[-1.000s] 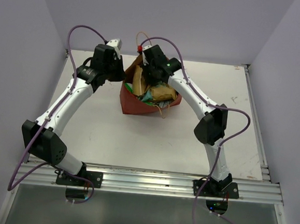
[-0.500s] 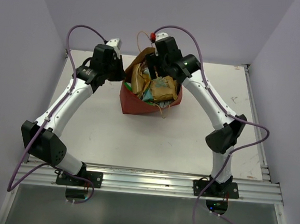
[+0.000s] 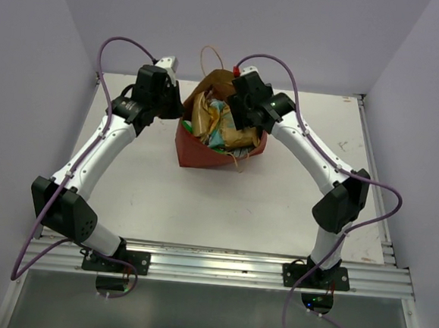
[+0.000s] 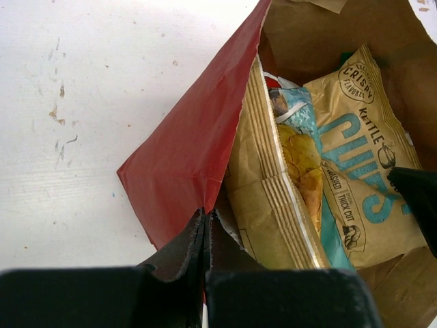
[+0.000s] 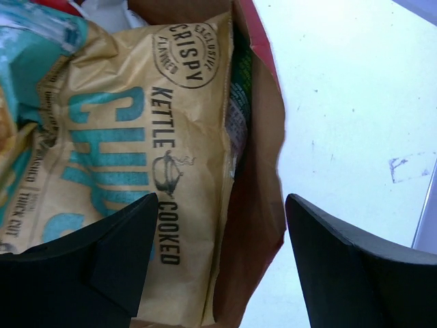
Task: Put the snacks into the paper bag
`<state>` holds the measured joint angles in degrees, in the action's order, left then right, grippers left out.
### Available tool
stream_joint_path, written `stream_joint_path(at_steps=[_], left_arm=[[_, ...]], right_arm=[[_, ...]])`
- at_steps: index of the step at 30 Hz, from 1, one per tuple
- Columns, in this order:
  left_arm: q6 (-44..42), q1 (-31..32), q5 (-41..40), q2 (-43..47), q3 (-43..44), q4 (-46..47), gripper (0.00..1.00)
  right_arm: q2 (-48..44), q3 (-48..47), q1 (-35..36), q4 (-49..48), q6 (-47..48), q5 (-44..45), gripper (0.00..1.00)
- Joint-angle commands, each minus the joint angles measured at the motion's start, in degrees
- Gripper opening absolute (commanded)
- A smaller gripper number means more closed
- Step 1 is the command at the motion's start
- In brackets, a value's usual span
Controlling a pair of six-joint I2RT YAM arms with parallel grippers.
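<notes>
**Snacks in bag, watch the exit**

Left gripper (image 4: 206, 222) is clamped tight on the left rim of the paper bag (image 4: 184, 164), pinching the red wall and propping the mouth wide; right gripper (image 5: 222, 201) is spread wide and carries nothing, hanging over the bag's right side with one finger above the contents and the other out past the wall.

Tan-yellow packet (image 5: 136, 123) with teal lettering lies inside, on top and facing up; a second packet (image 4: 273, 178) with a crimped seam leans against the left wall; a green sliver (image 5: 240, 89) is wedged between the tan packet and the right wall. Every packet I can see is in the bag; can't confirm all four from these views. Looks like the loading step is about done.

Risks:
- packets sit high at the mouth in the top view; any jolt to the bag could tip one out onto the table (image 3: 163, 198);
- right fingers straddle the wall, so a sideways pull-out could hook the rim and drag or topple the light bag; lifting straight up is safer;
- cord handle (image 3: 209, 53) loops up near the right wrist; snag candidate;
- when the left pinch lets go, the propped wall may sag.
</notes>
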<state>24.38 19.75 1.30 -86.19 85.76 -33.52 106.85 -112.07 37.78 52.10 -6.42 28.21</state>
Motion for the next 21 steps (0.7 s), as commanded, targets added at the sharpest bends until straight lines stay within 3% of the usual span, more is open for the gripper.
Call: stream_joint_path(at_steps=[1,10,12,13,14,16,17,21], left_arm=[[-0.91,-0.24,0.19,1.91,0.11,1.79,0.00],[-1.00,-0.15,0.10,1.91,0.03,1.44,0.00],[-0.91,-0.15,0.02,2.17,-0.15,1.44,0.00],[-0.83,-0.15,0.02,2.17,-0.24,1.44,0.00],[-0.83,-0.15,0.02,2.34,-0.24,1.44,0.00],[-0.91,-0.15,-0.16,2.52,-0.24,1.35,0.00],[-1.00,-0.15,-0.16,2.61,-0.33,1.26,0.00],[-1.79,-0.06,-0.51,4.19,-0.06,0.65,0.00]], right_arm=[[-1.90,2.20,-1.65,-1.82,-0.88,3.26,0.79],[-4.46,2.56,-2.89,-2.00,0.44,4.49,0.78],[-4.19,3.00,-3.41,-2.00,0.53,4.05,0.67],[-3.93,3.61,-3.68,-1.91,0.35,3.79,0.56],[-3.49,3.88,-3.77,-1.48,0.18,2.74,0.26],[-3.14,4.58,-4.12,-1.03,-0.35,2.03,0.05],[-3.05,4.58,-4.12,-0.77,-0.53,1.51,0.00],[-3.14,0.48,-3.94,1.60,-0.79,0.10,0.00]])
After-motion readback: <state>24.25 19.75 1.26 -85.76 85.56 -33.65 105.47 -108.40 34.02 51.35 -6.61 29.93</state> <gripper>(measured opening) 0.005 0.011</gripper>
